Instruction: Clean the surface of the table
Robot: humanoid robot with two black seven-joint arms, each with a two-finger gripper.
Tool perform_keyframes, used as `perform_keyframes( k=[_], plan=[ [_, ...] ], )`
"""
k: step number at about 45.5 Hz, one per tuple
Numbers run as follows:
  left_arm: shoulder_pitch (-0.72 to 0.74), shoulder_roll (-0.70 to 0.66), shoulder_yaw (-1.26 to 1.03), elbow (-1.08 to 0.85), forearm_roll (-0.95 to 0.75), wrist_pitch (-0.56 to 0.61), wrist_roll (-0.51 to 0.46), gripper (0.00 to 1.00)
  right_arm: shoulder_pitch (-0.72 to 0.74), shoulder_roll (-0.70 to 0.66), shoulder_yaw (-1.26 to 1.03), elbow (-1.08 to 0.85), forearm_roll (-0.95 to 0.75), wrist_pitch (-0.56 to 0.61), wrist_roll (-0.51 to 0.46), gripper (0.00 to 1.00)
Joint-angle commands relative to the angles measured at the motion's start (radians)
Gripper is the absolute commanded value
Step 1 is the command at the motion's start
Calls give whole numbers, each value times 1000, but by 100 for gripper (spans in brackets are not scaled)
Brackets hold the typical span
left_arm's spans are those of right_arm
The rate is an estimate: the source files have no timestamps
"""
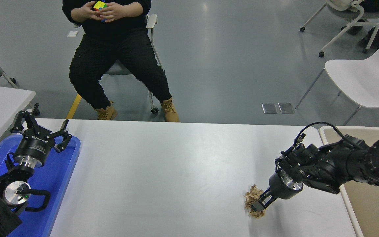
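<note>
Right hand clamped on crumpled brown paper wad at desk 4 o'clock. Left hand parked, fingers apart, above blue tray at 9 o'clock.

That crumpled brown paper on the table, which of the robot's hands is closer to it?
The right hand: it is right at the paper wad, fingers on it. The left hand is far off across the table, parked over the blue tray.

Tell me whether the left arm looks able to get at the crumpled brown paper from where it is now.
Probably not. The left gripper is parked over the blue tray at the table's left end, while the crumpled brown paper lies near the right end, already at the right gripper. Bare table surface separates them; distance is the obstacle.
</note>
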Motion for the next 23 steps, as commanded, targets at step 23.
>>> perform_keyframes(
  k=[23],
  plan=[
    [0,0,0,0,0,0,0,100,132,8,417,-30,90,-47,70,0]
  ],
)
